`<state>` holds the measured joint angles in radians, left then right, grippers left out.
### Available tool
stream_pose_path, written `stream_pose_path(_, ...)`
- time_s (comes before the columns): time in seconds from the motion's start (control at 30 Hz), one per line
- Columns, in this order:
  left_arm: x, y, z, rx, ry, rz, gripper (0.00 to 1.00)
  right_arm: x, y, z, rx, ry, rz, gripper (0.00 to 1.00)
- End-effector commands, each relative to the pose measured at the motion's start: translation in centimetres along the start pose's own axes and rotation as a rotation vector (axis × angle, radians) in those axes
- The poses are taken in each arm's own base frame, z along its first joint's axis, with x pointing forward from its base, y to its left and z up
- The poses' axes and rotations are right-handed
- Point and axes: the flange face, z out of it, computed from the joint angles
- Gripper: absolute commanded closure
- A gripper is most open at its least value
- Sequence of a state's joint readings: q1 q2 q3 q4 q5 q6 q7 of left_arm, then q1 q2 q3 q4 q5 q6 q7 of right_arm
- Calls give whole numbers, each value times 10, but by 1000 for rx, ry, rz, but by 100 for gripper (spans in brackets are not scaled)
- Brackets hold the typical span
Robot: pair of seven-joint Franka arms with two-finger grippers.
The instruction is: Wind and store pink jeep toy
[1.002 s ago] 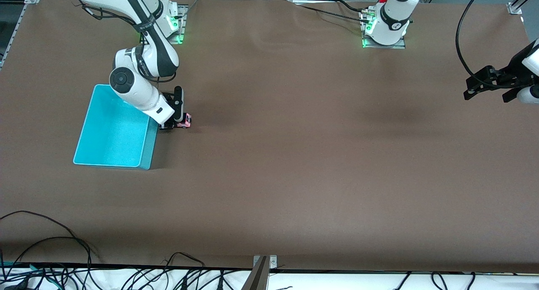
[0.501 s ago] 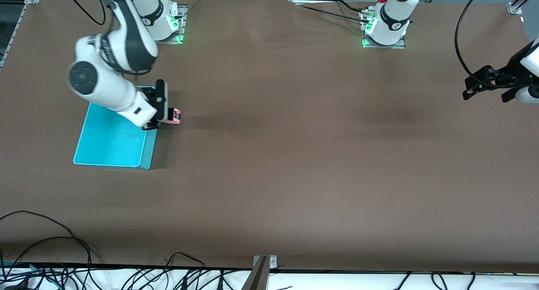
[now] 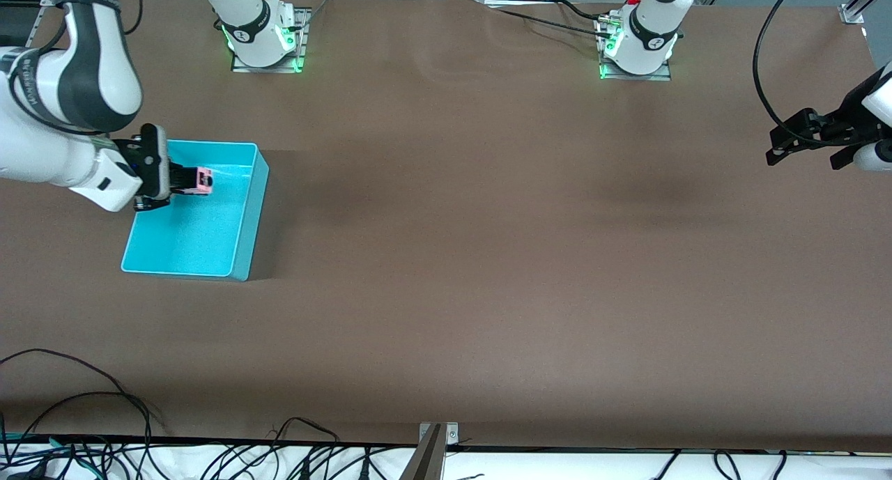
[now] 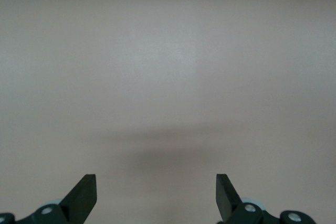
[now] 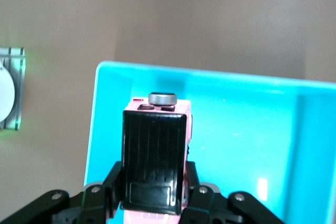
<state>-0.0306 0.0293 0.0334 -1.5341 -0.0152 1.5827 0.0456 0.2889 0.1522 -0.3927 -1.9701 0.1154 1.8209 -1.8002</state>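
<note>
Brown tabletop: right gripper pinches the pink jeep toy over the cyan bin; left gripper waits, fingers spread.

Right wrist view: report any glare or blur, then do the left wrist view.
Right wrist view: the pink jeep toy is sharp, with a small bright glint on the cyan bin floor. Left wrist view: washed-out table, one soft shadow.
</note>
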Motion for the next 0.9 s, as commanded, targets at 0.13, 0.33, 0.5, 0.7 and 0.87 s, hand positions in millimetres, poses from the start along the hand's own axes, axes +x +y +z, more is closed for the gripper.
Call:
stream_pose_path(0.13, -2, 2, -9, -14, 6, -10, 0, -13, -11, 67, 0, 14, -72, 73)
stream_pose_path(0.33, -2, 2, -9, -14, 6, -10, 0, -17, -19, 100, -1, 4, -61, 73)
stream_pose_path(0.5, -2, 5, -9, -13, 6, -6, 0, -23, -24, 124, 6, -2, -46, 73)
stream_pose_path(0.7, -2, 2, -8, -12, 4, -9, 0, -38, -31, 148, 7, -7, -12, 72)
stream_pose_path(0.87, -1, 4, -8, -14, 4, -6, 0, -43, -30, 160, 11, -15, -3, 69)
